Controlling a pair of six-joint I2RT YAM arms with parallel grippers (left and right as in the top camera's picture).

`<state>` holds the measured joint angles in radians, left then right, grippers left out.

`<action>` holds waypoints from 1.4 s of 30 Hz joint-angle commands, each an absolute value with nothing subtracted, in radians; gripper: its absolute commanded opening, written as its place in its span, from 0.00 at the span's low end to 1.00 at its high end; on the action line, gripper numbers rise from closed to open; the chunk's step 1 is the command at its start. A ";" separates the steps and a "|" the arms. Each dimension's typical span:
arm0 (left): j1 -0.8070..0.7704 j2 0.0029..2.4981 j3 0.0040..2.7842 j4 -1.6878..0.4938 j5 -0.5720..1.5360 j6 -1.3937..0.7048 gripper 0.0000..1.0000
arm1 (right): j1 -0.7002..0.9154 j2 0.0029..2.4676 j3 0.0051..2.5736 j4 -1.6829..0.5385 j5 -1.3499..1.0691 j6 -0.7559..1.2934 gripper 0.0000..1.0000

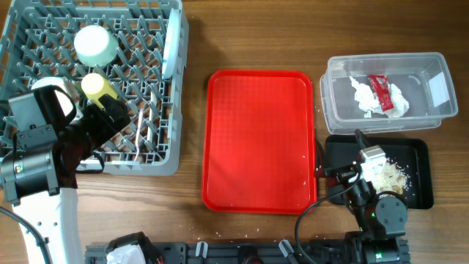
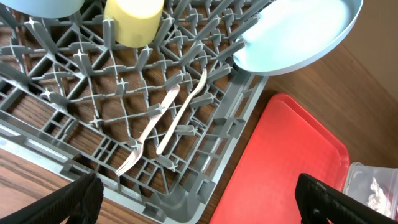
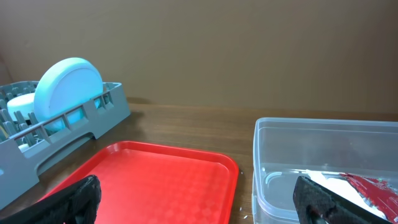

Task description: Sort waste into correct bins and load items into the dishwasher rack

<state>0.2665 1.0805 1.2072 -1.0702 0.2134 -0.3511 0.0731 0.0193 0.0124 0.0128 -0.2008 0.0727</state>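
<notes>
The grey dishwasher rack (image 1: 146, 165) at top left holds a pale bowl (image 1: 95, 45), a yellow cup (image 1: 94, 84), an upright blue plate (image 1: 171, 51) and a white spoon and fork (image 1: 143, 128). My arm partly hides a second bowl (image 1: 53, 89). My left gripper (image 1: 110, 117) hangs open over the rack's near right part. Its wrist view shows the fork (image 2: 146, 134) and spoon (image 2: 183, 112) lying on the pegs. The clear tub (image 1: 333, 110) holds the napkin (image 1: 377, 99) and red packet (image 1: 381, 89). Rice scraps (image 1: 388, 176) lie in the black tray (image 1: 419, 158). My right gripper (image 1: 344, 176) is open beside that tray.
The red serving tray (image 1: 260, 139) lies in the middle with only a few crumbs on it. In the right wrist view it (image 3: 143, 180) sits between the rack (image 3: 81, 130) and the clear tub (image 3: 323, 143). The arm bases stand at the table's front edge.
</notes>
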 commanded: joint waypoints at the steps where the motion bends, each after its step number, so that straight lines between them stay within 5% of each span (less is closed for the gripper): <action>1: 0.265 1.076 1.211 -1.067 0.208 -0.348 1.00 | 0.068 0.005 0.005 0.015 -0.192 0.054 1.00; 13: 0.209 1.009 1.144 -1.062 0.167 -0.348 1.00 | 0.068 0.005 0.005 0.015 -0.192 0.054 1.00; 28: 0.013 0.373 0.192 -0.259 0.167 -0.349 1.00 | 0.068 0.005 0.005 0.015 -0.192 0.055 1.00; 35: 0.013 0.263 0.085 -0.023 0.166 -0.348 1.00 | 0.068 0.005 0.005 0.015 -0.192 0.054 1.00; 42: 0.013 0.174 0.041 -0.006 0.155 -0.345 1.00 | 0.068 0.005 0.005 0.015 -0.192 0.054 0.99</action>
